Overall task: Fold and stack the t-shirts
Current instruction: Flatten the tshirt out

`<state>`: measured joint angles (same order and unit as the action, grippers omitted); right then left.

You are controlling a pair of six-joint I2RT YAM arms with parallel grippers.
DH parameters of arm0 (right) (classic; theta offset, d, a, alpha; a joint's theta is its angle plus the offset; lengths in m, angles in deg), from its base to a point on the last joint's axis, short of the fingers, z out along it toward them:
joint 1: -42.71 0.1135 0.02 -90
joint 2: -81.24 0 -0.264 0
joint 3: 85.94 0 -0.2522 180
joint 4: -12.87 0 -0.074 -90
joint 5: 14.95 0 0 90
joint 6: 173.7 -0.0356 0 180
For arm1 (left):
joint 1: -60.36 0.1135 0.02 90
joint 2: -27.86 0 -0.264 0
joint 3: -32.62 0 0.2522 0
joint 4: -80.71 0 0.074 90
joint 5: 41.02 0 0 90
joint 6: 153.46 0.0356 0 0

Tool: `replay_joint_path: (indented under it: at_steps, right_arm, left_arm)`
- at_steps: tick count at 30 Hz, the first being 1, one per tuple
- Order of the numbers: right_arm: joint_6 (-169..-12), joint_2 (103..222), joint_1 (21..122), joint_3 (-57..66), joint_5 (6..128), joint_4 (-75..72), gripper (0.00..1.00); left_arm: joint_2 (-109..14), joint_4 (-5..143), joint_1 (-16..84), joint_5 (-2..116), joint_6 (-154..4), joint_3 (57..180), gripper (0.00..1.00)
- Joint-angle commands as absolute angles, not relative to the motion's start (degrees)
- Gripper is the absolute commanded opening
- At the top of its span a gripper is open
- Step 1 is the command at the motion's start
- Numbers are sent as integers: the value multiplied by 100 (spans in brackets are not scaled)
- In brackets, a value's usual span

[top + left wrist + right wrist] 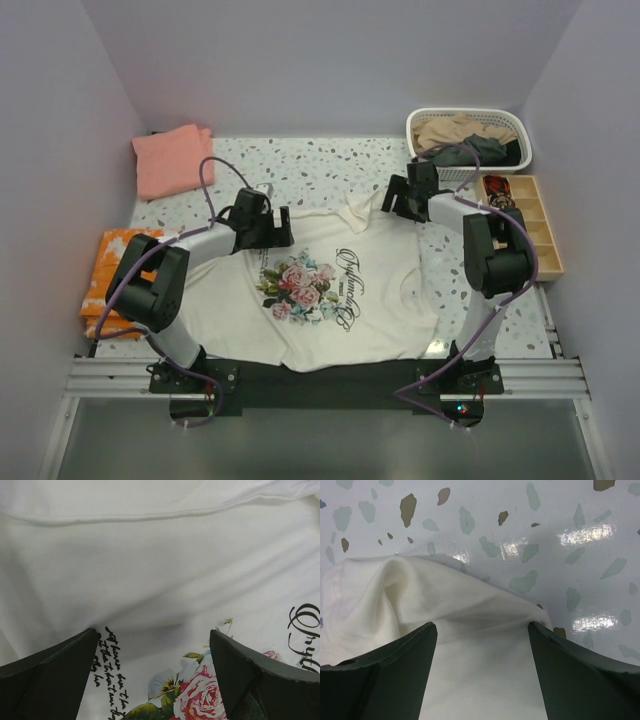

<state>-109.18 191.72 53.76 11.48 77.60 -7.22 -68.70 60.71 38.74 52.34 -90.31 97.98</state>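
While the cream t-shirt point(330, 300) lies spread mid-frame on the counter point(330, 165), the left tool point(278, 232) and right tool point(397, 203) hang with fingers apart over its upper part. Each should pinch one shoulder evenly, gathering no extra layers.

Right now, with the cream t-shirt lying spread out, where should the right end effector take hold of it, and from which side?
The far right corner of the cream t-shirt, from above. There the cloth bunches into a raised ridge off the table, likely easy to pinch; elsewhere it lies flat. The right end effector is open over that ridge.
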Motion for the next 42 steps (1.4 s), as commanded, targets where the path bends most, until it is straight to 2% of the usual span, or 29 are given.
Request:
replay_joint_path:
  at_steps: [1,7,12,21,25,33,34,42]
  right_arm:
    - [-10955,19120,5265,1228,8427,-1152,79]
    - [-10498,18680,5265,1139,8464,-1012,79]
    - [-10418,18022,5300,1438,7123,-371,79]
    - [-10181,18442,5870,464,6688,-887,77]
    - [-9892,19126,6353,-605,7354,-1564,77]
    - [-8785,20753,7242,-3060,9840,-3234,77]
    - [-8714,20859,7277,-3349,9869,-3323,77]
    - [-8405,21395,7576,-3782,10730,-3683,77]
  left_arm:
    - [-6892,5755,4191,4916,-8895,9534,100]
    - [-6865,5860,4200,4977,-8781,9639,100]
    - [-6760,6167,4165,5538,-8833,9753,100]
    - [-6777,6063,3892,5567,-8877,10306,100]
    - [-6786,5948,3892,5321,-8886,10412,100]
    - [-6681,5860,3892,4969,-8904,10465,100]
    - [-6663,5869,3892,4943,-8912,10457,100]
    - [-6548,5895,3892,4916,-8948,10413,100]
